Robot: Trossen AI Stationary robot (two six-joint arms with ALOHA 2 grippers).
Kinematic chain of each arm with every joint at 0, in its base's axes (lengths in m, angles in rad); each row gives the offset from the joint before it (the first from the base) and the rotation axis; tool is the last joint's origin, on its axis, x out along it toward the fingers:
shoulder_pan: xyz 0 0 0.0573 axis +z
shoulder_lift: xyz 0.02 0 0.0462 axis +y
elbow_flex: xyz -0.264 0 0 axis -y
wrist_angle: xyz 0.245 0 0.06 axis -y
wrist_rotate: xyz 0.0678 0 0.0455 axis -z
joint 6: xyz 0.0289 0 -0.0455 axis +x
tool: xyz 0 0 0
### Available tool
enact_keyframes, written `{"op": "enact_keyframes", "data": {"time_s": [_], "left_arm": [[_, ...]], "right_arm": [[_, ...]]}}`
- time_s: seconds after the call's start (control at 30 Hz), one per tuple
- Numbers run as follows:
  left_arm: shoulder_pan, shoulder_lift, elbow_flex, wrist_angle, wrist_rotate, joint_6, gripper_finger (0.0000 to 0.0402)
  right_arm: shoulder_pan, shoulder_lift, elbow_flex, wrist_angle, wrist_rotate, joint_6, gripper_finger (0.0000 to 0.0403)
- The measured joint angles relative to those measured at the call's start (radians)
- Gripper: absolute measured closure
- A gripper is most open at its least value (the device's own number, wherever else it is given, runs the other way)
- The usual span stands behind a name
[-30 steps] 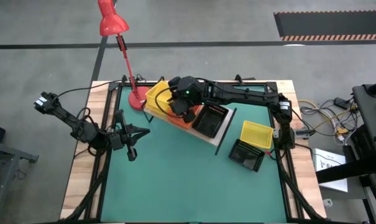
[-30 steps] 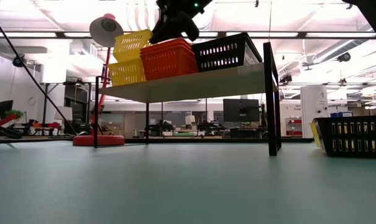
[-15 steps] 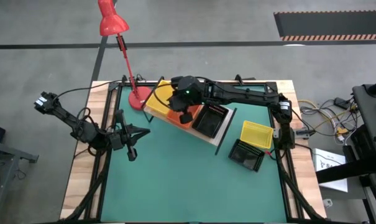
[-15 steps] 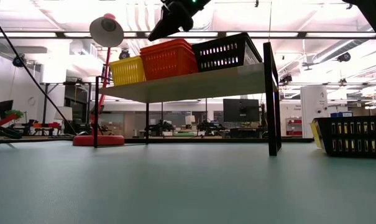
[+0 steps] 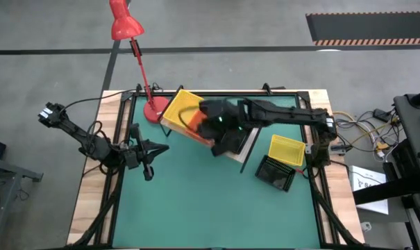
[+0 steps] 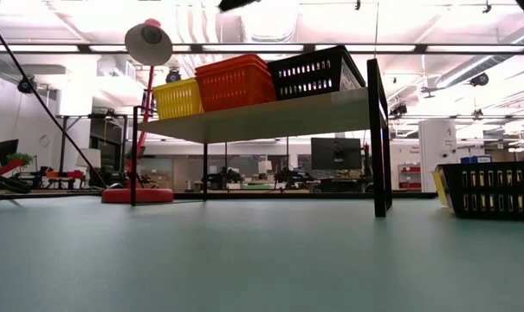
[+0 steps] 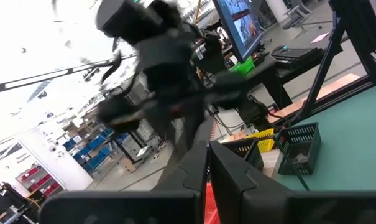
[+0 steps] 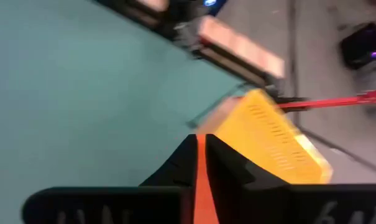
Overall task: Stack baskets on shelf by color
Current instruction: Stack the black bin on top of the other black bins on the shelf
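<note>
The right gripper (image 5: 220,139) hangs above the shelf (image 5: 246,154), over the seam between the red-orange stack (image 6: 236,82) and the black stack (image 6: 318,74), its fingers pressed together on nothing. From there the loose yellow basket (image 5: 287,150) lies toward four o'clock in the high view, off the shelf on the green mat (image 5: 196,201), and it seems to overlap the loose black basket (image 5: 275,173) just past it, though the angle leaves that unsure. Its long axis runs roughly ten to four. The yellow stack (image 5: 178,107) it belongs on sits at ten o'clock from the gripper. The left gripper (image 5: 148,173), also pressed shut, waits well apart at eight o'clock, so the right arm is plainly nearer.
</note>
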Motion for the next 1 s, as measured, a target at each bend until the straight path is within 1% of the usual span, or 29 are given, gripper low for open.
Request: {"op": "enact_keyframes", "data": {"time_s": [0.07,0.27,0.37,0.5,0.67,0.8,1.0], "left_arm": [[0.0,0.006,0.0,0.001,0.0,0.0,0.04],[-0.001,0.027,0.009,0.006,0.0,-0.006,0.04],[-0.001,0.044,0.01,0.025,0.001,-0.007,0.04],[-0.001,0.061,0.009,0.072,0.001,-0.003,0.04],[-0.001,0.072,0.012,0.079,0.001,-0.003,0.04],[0.0,0.072,0.012,0.083,0.001,-0.007,0.04],[0.0,0.083,0.009,0.113,0.001,-0.008,0.04]], "right_arm": [[0.043,-0.012,-0.002,-0.046,0.006,0.041,0.0391],[0.18,-0.042,-0.01,-0.138,0.077,0.172,0.0394],[0.255,-0.053,-0.043,-0.143,0.109,0.226,0.0394],[0.353,-0.061,-0.125,-0.094,0.188,0.267,0.0394],[0.447,-0.096,-0.312,0.067,0.266,0.3,0.0394],[0.487,-0.169,-0.522,0.244,0.331,0.336,0.0394],[0.502,-0.327,-0.861,0.572,0.342,0.372,0.0394]]}}
